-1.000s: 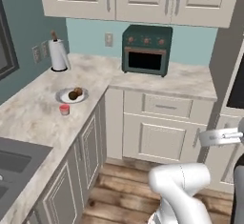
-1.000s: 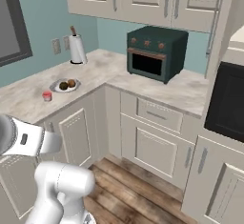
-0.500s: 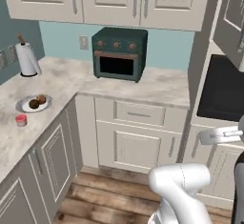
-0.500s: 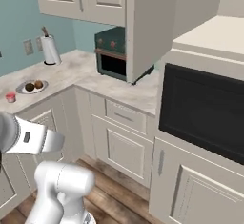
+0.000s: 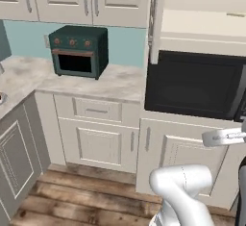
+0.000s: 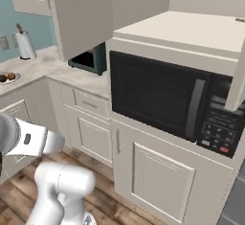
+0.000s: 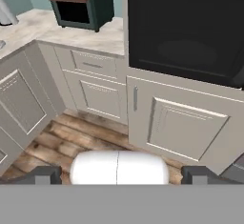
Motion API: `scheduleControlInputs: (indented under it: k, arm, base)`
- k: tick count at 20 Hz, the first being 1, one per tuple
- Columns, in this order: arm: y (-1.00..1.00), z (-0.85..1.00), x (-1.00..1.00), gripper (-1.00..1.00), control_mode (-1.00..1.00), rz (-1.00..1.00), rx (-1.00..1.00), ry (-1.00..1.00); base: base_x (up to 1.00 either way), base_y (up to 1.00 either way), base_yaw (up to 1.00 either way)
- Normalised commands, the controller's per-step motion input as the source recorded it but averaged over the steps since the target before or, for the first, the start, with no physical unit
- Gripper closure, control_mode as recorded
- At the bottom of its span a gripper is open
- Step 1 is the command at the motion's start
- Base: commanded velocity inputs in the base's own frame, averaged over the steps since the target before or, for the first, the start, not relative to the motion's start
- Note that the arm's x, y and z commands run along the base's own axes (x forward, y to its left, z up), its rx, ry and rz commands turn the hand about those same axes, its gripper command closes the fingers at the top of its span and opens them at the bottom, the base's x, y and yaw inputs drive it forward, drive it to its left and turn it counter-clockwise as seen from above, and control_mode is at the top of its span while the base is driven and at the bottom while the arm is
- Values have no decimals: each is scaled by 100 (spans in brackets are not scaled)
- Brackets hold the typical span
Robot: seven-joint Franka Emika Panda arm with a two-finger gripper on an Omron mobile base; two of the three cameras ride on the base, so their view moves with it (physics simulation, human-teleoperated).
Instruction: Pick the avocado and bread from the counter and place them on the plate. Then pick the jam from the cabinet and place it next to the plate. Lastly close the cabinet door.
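The plate (image 6: 14, 80) sits far left on the beige counter (image 6: 72, 75), with the dark avocado (image 6: 2, 79) and the orange-brown bread (image 6: 10, 76) on it. The cabinet (image 6: 191, 28) above the black microwave (image 6: 162, 95) stands open, a small flat thing lying on its pale shelf (image 5: 202, 25). The cabinet door (image 6: 81, 13) is swung out to the left; in the left base view it shows edge-on (image 5: 153, 23). The jam is out of view. My gripper (image 7: 119, 175) is open and empty, aimed at the lower cupboards under the microwave (image 7: 186, 27).
A dark green toaster oven (image 5: 77, 52) stands on the counter (image 5: 115, 83) left of the microwave (image 5: 192, 85). A paper towel roll (image 6: 24, 47) stands at the back left. Another cream door (image 6: 237, 80) hangs open at the right. Wooden floor (image 7: 86, 137) lies below.
The whole picture has shifted left, so the base has moved or turned rightward: the plate slid to the far left and the microwave and open cabinet came into view. The gripper stays open.
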Motion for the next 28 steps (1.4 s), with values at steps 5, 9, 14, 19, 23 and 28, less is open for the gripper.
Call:
scheduleControlInputs:
  k: [5, 9, 14, 19, 23, 28]
  arm:
    - [0, 0, 0, -100, 100, 0, 0, 0]
    - [0, 0, 0, -100, 100, 0, 0, 0]
    - [0, 0, 0, -100, 100, 0, 0, 0]
    - [0, 0, 0, -100, 100, 0, 0, 0]
    - [0, 0, 0, -100, 100, 0, 0, 0]
    - [0, 0, 0, -100, 100, 0, 0, 0]
  base:
    - [-7, -60, -27]
    - [0, -11, -36]
    - [0, 6, -36]
    - [5, 23, -38]
    - [8, 44, -33]
    - [16, 54, -20]
